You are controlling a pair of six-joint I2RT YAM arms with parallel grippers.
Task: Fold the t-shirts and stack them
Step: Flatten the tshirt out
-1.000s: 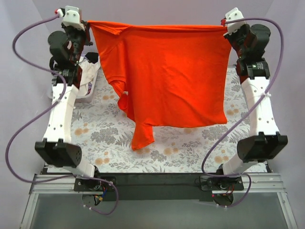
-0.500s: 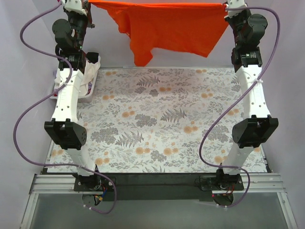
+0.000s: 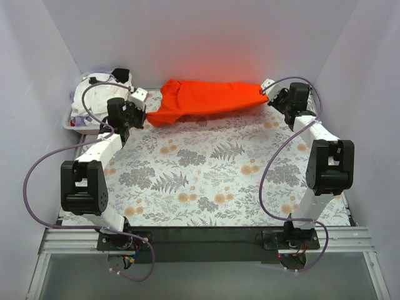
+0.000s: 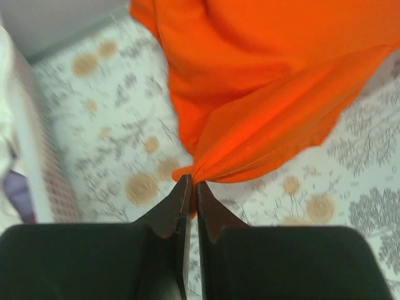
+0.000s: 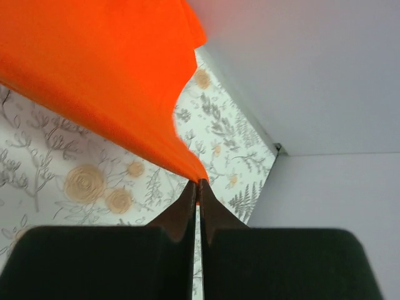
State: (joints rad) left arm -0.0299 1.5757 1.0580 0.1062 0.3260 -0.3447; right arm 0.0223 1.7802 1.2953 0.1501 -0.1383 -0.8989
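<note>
The top view looks down from high behind the arm bases over the whole worktop. Each wrist view sits close behind the left claw or the right claw, facing past its tips. All share the orange-red t-shirt just ahead of them.

"What is this place, a lab?"

"A robot test cell, I'd say. Plain pale walls box the cloth-covered table in on three sides. The left arm and right arm stand on a metal frame, and purple cables loop loose off them."
</note>
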